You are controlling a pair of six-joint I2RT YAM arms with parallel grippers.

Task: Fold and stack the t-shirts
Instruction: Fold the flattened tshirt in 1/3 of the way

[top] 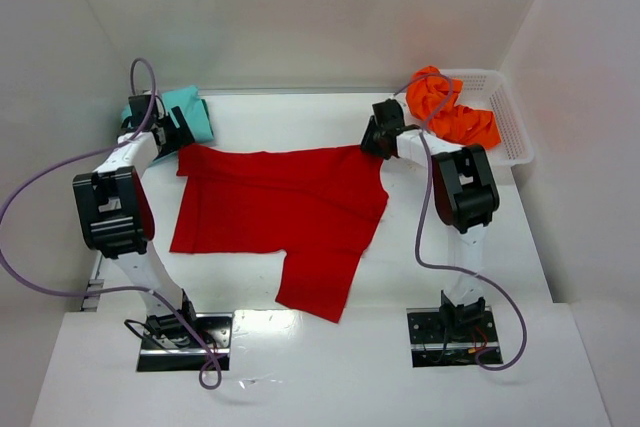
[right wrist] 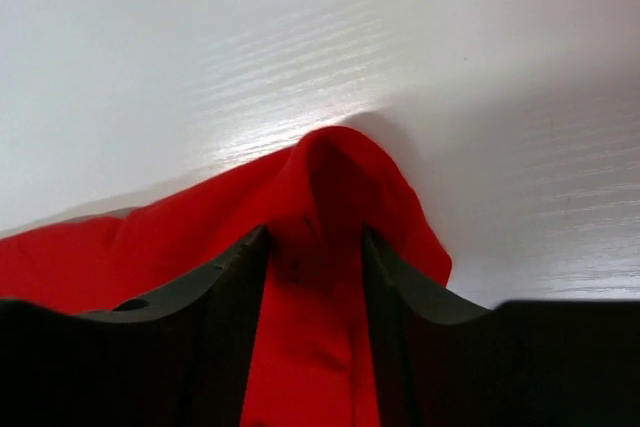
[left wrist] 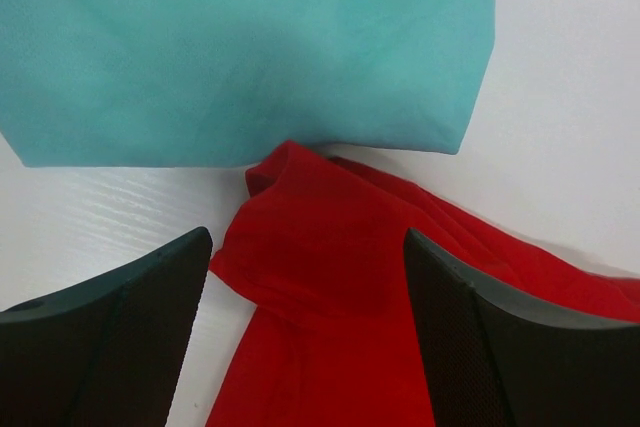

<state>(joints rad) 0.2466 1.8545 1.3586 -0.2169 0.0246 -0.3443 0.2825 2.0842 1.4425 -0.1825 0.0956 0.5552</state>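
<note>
Red t-shirt (top: 270,197): spread flat at table centre, 1 flap reaching toward the arm bases; teal t-shirt (top: 190,109): folded, far-left corner, just beside the red cloth; orange t-shirt (top: 450,112): crumpled in the basket (top: 510,122), far right. Left gripper (left wrist: 307,247): released, fingers astride the red far-left corner; right gripper (right wrist: 315,237): partly open around the red far-right corner. Table (top: 300,122): white, glossy; white walls (top: 330,7) on 3 sides.

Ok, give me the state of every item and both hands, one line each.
red t-shirt: spread out flat.
teal t-shirt: folded, far left.
orange t-shirt: crumpled in the basket.
basket: upright, holding the orange t-shirt.
left hand: open, straddling the red t-shirt's corner.
right hand: partly open around the red t-shirt's bunched corner.
</note>
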